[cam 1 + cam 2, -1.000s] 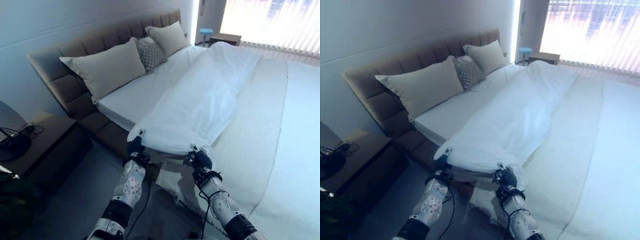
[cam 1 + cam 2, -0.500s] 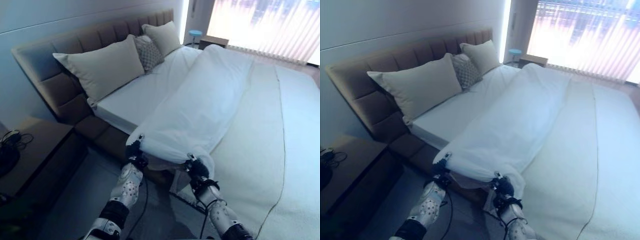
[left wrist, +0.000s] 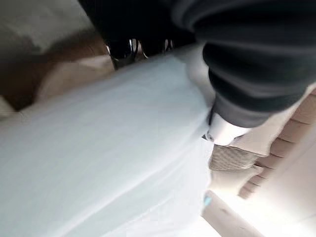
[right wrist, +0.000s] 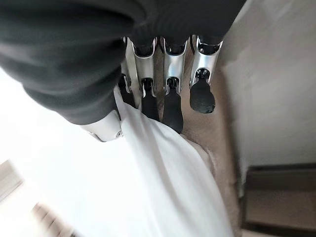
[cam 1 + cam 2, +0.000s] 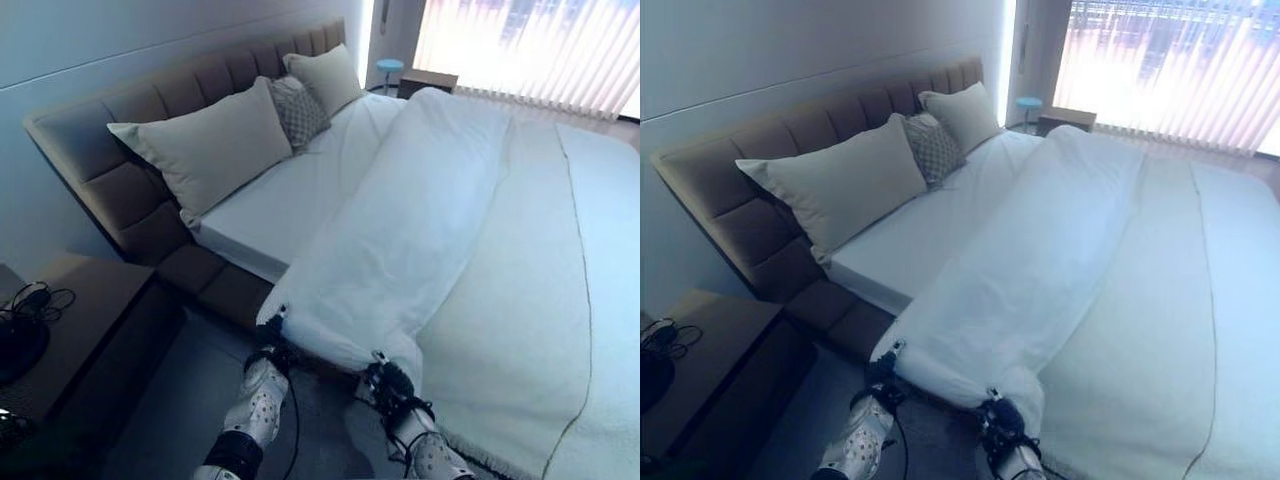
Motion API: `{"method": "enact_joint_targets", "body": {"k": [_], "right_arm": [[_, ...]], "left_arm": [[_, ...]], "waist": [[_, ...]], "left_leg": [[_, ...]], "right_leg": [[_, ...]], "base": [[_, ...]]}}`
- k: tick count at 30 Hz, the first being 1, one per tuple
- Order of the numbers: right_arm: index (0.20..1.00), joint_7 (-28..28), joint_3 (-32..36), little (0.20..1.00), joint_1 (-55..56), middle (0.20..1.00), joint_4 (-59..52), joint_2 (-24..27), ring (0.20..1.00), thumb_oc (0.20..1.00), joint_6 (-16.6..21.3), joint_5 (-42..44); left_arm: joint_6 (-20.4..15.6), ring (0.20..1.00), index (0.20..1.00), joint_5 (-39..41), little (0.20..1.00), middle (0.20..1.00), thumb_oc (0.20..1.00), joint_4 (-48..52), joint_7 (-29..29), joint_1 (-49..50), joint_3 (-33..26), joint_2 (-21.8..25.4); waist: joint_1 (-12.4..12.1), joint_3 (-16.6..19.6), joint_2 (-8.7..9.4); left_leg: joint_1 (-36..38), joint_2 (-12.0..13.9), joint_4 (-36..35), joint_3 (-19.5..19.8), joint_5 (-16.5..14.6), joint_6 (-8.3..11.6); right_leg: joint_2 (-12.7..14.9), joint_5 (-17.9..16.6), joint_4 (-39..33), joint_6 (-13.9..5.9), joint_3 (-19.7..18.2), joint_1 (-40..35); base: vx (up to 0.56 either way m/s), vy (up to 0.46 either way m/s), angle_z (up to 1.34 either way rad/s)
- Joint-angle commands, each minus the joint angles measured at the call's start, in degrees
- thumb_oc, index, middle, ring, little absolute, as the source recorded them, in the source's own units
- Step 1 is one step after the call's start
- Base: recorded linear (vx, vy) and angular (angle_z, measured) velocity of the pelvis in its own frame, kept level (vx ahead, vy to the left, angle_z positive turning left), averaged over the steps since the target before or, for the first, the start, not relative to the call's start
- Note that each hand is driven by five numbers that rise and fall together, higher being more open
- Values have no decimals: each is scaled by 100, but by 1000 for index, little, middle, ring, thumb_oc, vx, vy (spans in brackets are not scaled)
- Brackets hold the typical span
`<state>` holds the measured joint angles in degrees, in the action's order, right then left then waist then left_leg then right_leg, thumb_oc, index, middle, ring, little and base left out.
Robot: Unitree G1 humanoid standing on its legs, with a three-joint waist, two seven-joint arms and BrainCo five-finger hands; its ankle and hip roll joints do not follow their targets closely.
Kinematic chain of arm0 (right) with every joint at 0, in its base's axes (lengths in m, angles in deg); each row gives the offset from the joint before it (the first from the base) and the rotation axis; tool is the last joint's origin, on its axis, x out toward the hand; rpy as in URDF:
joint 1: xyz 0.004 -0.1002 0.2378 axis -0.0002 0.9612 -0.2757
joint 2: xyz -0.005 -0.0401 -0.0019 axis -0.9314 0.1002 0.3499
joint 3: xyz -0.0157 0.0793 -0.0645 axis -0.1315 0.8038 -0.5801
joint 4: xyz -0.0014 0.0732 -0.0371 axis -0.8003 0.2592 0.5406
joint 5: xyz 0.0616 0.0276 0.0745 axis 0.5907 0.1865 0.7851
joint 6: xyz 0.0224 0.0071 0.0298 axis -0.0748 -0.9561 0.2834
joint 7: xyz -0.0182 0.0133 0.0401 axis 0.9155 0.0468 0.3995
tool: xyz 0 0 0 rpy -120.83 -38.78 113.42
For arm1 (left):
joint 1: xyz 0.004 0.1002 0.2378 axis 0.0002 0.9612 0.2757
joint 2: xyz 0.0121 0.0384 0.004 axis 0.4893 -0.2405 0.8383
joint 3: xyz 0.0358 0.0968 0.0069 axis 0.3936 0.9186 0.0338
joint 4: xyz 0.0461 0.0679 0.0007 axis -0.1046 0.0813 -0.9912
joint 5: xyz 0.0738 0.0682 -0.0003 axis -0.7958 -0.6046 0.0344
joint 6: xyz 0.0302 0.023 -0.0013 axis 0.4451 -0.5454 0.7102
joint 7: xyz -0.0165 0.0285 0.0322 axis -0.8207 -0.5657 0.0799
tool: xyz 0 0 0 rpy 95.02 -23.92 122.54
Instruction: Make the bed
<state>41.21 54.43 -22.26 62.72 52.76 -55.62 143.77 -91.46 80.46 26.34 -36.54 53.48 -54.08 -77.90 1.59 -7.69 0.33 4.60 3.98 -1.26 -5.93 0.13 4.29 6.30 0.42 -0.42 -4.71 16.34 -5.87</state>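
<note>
Now gripping near end of folded duvet (image 5: pixel 400 230) at bed's side edge: left hand (image 5: pixel 268 336) and right hand (image 5: pixel 386 378) both pinching cloth. Long axis stretching away alongside pillows (image 5: pixel 200 150); hands level, equally near.

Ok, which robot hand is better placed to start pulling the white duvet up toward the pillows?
Probably the left robot hand. It grips the white duvet edge on the side nearer the pillows and headboard. The right robot hand grips the same edge further from them.
</note>
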Motion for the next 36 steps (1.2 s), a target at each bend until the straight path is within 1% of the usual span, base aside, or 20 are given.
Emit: {"method": "enact_joint_targets", "body": {"k": [1,2,5,6,7,11,12,14,17,21,25,26,28,29,30,31,32,33,35,36], "right_arm": [[200,327,683,200,245,200,525,303,200,200,91,-293],[200,300,798,200,194,200,1131,374,200,200,-69,-775],[200,291,920,200,50,200,1799,455,200,200,-178,-1226],[200,319,1016,200,-20,200,2112,501,200,200,-228,-1430],[200,363,1155,200,-162,200,2510,590,200,200,-230,-1584],[200,370,1279,200,-296,200,2842,722,200,200,-176,-1847],[200,425,1303,200,-461,200,3020,830,200,200,-152,-1954],[200,439,1322,200,-539,200,3040,872,200,200,-101,-1919],[200,591,1309,200,-796,200,3025,964,200,200,69,-1974],[200,624,1154,200,-944,200,2996,997,200,200,70,-2175],[200,742,1043,200,-1041,200,2875,1022,200,200,105,-2340],[200,829,869,200,-1047,200,2343,1057,200,200,192,-2602],[200,869,833,200,-1034,200,2079,1072,200,200,213,-2664],[200,973,883,200,-915,200,780,1093,200,200,550,-2392],[200,978,881,200,-907,200,770,1092,200,200,546,-2394],[200,1059,1021,200,-805,200,-136,1174,200,200,774,-2369],[200,1063,1020,200,-801,200,-143,1173,200,200,771,-2371],[200,1143,1148,200,-700,200,-1444,1384,200,200,1047,-2654],[200,1410,1398,200,-630,200,-2805,1729,200,200,1252,-3514],[200,1416,1398,200,-620,200,-2820,1726,200,200,1242,-3522]], "left_arm": [[-389,200,200,-190,200,200,200,-70,-144,337,-509,863],[-251,200,200,-417,200,200,200,-556,-44,394,-425,839],[-156,200,200,-666,200,200,200,-1112,51,386,-365,820],[-106,200,200,-783,200,200,200,-1366,77,388,-351,802],[-23,200,200,-994,200,200,200,-1962,138,329,-320,762],[13,200,200,-1380,200,200,200,-2604,211,184,-250,770],[16,200,200,-1457,200,200,200,-2979,249,39,-248,771],[-1,200,200,-1465,200,200,200,-3114,263,-25,-248,776],[-39,200,200,-1518,200,200,200,-3503,213,-256,-265,828],[-148,200,200,-1404,200,200,200,-3535,106,-365,-334,863],[-180,200,200,-1297,200,200,200,-3533,35,-445,-368,878],[-278,200,200,-1162,200,200,200,-3343,-72,-480,-406,903],[-305,200,200,-1116,200,200,200,-3227,-96,-492,-423,902],[-515,200,200,-946,200,200,200,-2515,-292,-486,-523,969],[-512,200,200,-947,200,200,200,-2510,-295,-480,-523,969],[-685,200,200,-866,200,200,200,-1831,-423,-439,-581,1008],[-683,200,200,-867,200,200,200,-1827,-425,-436,-581,1008],[-905,200,200,-819,200,200,200,-891,-573,-363,-658,1086],[-1190,200,200,-777,200,200,200,72,-710,-277,-790,1159],[-1186,200,200,-781,200,200,200,80,-715,-270,-789,1158]], "waist": [[-181,23,-69],[-156,-46,-128],[-139,-95,-190],[-124,-157,-237],[-87,-265,-327],[-19,-404,-423],[15,-573,-470],[25,-629,-484],[66,-923,-518],[89,-1112,-512],[99,-1182,-487],[123,-1226,-474],[135,-1212,-473],[173,-1219,-469],[172,-1205,-467],[200,-1205,-474],[198,-1193,-472],[223,-1181,-474],[237,-1152,-482],[234,-1141,-480]], "left_leg": [[-166,-716,-366,-193,139,-185],[-182,-716,-374,-194,135,-206],[-259,-724,-374,-184,154,-208],[-280,-724,-374,-182,152,-209],[-412,-726,-374,-197,181,-214],[-705,-718,-374,-225,270,-203],[-926,-708,-374,-236,342,-189],[-1044,-705,-374,-238,369,-187],[-1421,-693,-374,-306,459,-185],[-1669,-687,-374,-371,508,-184],[-1773,-689,-374,-407,523,-169],[-1790,-693,-374,-419,496,-165],[-1814,-698,-374,-425,497,-163],[-1776,-701,-374,-428,466,-163],[-1792,-701,-374,-430,475,-163],[-1723,-706,-374,-451,433,-166],[-1739,-707,-374,-454,443,-166],[-1667,-715,-374,-480,392,-178],[-1603,-725,-374,-505,341,-195],[-1618,-725,-374,-508,352,-195]], "right_leg": [[-480,-70,-45,-57,-263,399],[-476,-68,-44,-65,-270,423],[-469,-90,-89,-71,-263,479],[-461,-102,-120,-75,-268,494],[-458,-155,-168,-84,-291,621],[-449,-255,-212,-98,-327,908],[-445,-318,-197,-103,-369,1156],[-451,-342,-179,-101,-395,1287],[-456,-413,-87,-94,-482,1732],[-453,-496,-79,-103,-558,2001],[-465,-555,-145,-123,-606,2088],[-474,-559,-195,-139,-641,2092],[-473,-566,-215,-137,-658,2107],[-475,-549,-234,-143,-719,2074],[-474,-559,-238,-141,-721,2090],[-473,-546,-250,-155,-756,2034],[-473,-556,-254,-153,-758,2049],[-472,-539,-258,-164,-805,1987],[-466,-534,-258,-174,-862,1942],[-465,-546,-262,-172,-864,1955]], "base": [[18,-2,5],[0,0,0],[0,0,0],[-78,26,2],[-98,34,1],[-103,22,3],[-92,9,12],[-107,9,5],[-75,17,-3],[-9,18,-15],[23,6,-10],[40,8,-6],[39,11,-7],[26,11,-5],[57,30,8],[21,16,7],[41,36,-28],[17,25,-44],[13,20,-19],[2,19,6]]}}
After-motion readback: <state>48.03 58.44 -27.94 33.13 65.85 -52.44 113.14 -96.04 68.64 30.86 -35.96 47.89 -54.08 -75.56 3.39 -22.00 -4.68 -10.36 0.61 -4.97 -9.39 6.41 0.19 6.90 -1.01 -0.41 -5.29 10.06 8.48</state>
